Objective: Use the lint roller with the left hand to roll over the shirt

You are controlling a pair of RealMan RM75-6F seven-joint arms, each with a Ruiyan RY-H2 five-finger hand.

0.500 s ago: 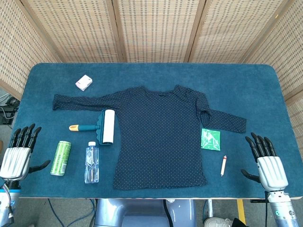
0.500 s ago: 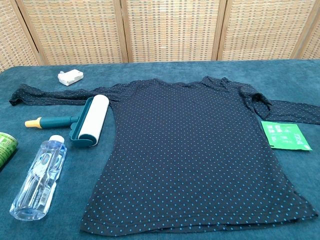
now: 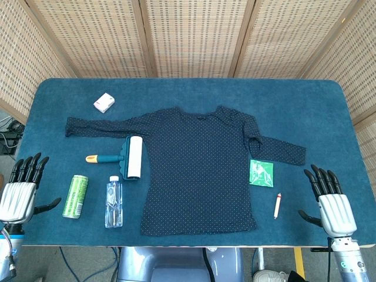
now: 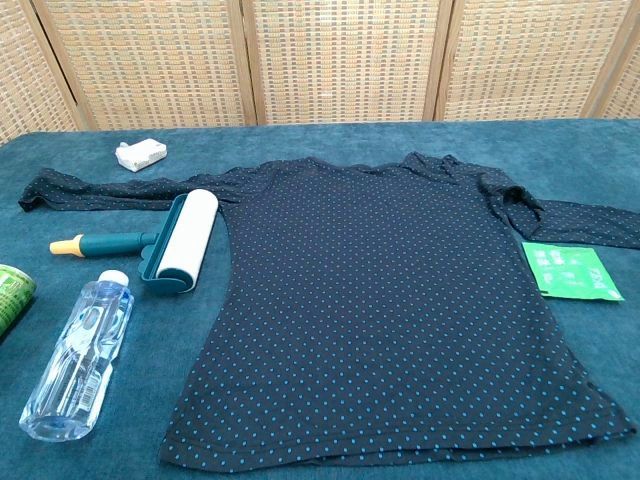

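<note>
We see the dark polka-dot long-sleeve shirt [image 3: 200, 170] laid flat, front up, mid-table on the blue cloth-covered table [image 3: 329, 111], both sleeves spread out to the sides. The lint roller [image 3: 124, 157] lies on the cloth just beside the shirt's left edge, below the left-side sleeve; its white roll points away from us, its teal handle with the yellow end cap points toward the left table edge. In the chest view the roll's far end sits right at the shirt's edge near the underarm; we can't tell if it touches. Our left hand [image 3: 21, 191] is at the near-left table corner, empty, fingers straight and apart, thumb out to the side, well apart from the roller. Our right hand [image 3: 333, 205] is at the near-right corner, same pose: holding nothing, fingers spread. Neither hand shows in the chest view. Between left hand and roller: a green drink can [image 3: 75, 196] on its side, and a clear plastic water bottle [image 3: 114, 201] with white cap, also on its side, just near of the roller. A small white box [image 3: 104, 102] sits far-left beyond the sleeve. A green packet [image 3: 261, 173] lies just beside the shirt's right edge, under the right-side sleeve; a small pen-like stick [image 3: 277, 205] lies nearer to us than it.
</note>
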